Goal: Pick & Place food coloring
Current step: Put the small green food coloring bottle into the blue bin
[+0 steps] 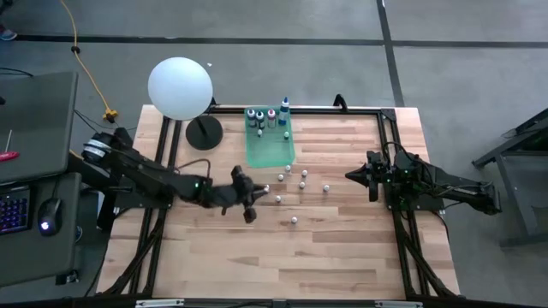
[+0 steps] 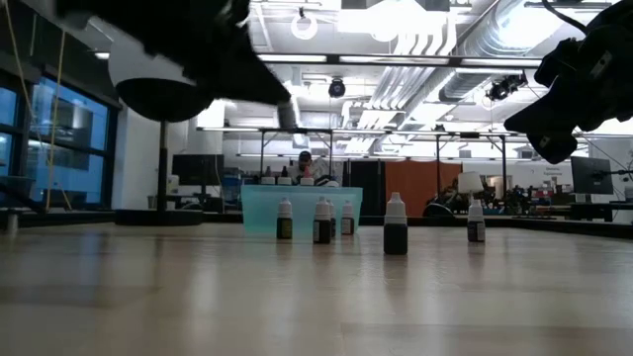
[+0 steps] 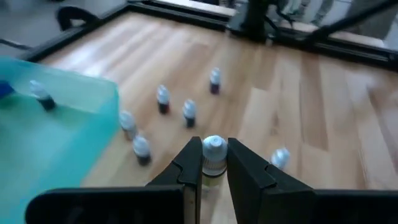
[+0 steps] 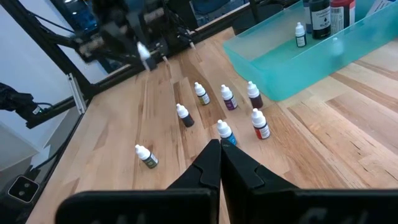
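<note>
**High view: left gripper grabs a little bottle**

High view shows a wooden bench (image 1: 325, 248) with two dark arms over it. The left arm reaches in from the left edge toward the middle. Its left gripper (image 1: 253, 200) is just left of the loose bottles. The left wrist view shows the two dark fingers (image 3: 249, 168) squeezed on a tiny bottle (image 3: 213, 155) with a white cap. The bottle stands straight up between them. It is off the wood.

More bottles stand on the bench near the middle. They are a loose bunch (image 1: 301, 181), set apart from each other, all upright. One lone bottle (image 1: 293, 220) stands a bit nearer the front edge than the rest.

A see-through green tray (image 1: 272, 152) sits just behind the bunch, toward the back edge. A few bigger bottles (image 1: 259, 118) stand in the tray's far end. One has a blue body (image 1: 283, 110).

The right gripper (image 1: 353, 175) hangs near the right edge, well apart from the bottles. Its fingers are pressed tight together with nothing between them.

A big white ball lamp (image 1: 180, 87) stands at the back left corner on a round dark base (image 1: 204, 133).

Low view, level with the bench, shows five bottles in a row in front of the tray.
</note>
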